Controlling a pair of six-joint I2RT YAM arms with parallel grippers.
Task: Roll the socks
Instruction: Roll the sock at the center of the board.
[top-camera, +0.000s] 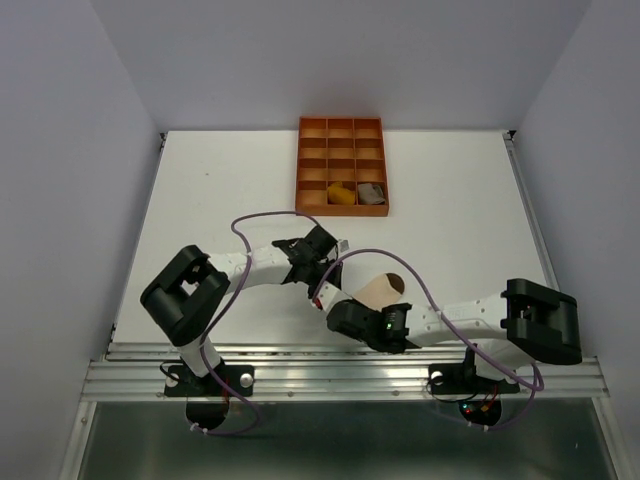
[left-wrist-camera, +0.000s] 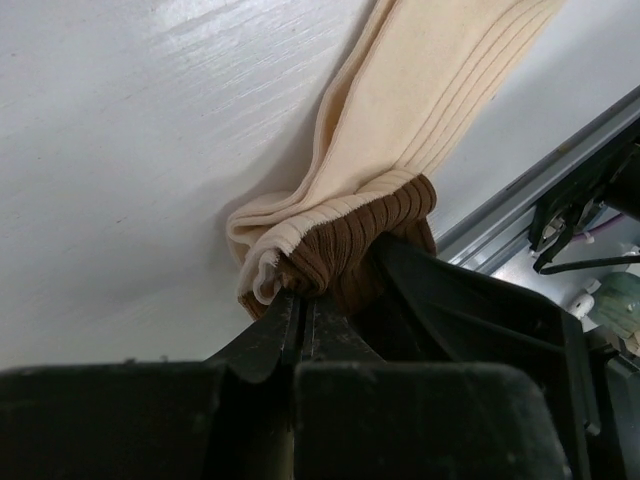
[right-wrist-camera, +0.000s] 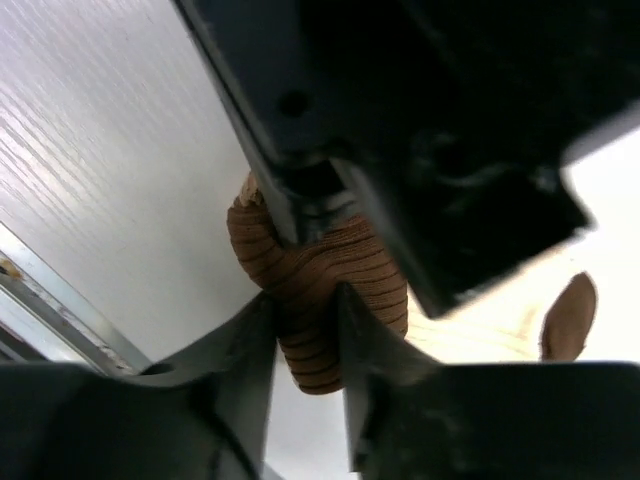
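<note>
Near the table's (top-camera: 200, 200) front edge, the colour-blocked sock (top-camera: 380, 291) is held at one end, its cream body running into a bunched brown ribbed cuff (left-wrist-camera: 350, 245). The left gripper (left-wrist-camera: 300, 303) is pinching that cuff with jaws fully closed. The right gripper (right-wrist-camera: 305, 312) is closing around it too, jaws partway closed on fabric. Only the top view is showing the orange tray (top-camera: 341, 121), which is holding a mustard sock (top-camera: 342, 194) and a taupe sock (top-camera: 372, 191).

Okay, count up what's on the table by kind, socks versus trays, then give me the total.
Socks: 3, the cream-and-brown ribbed sock, the mustard sock, the taupe sock
Trays: 1, the rigid orange compartment tray
Total: 4
</note>
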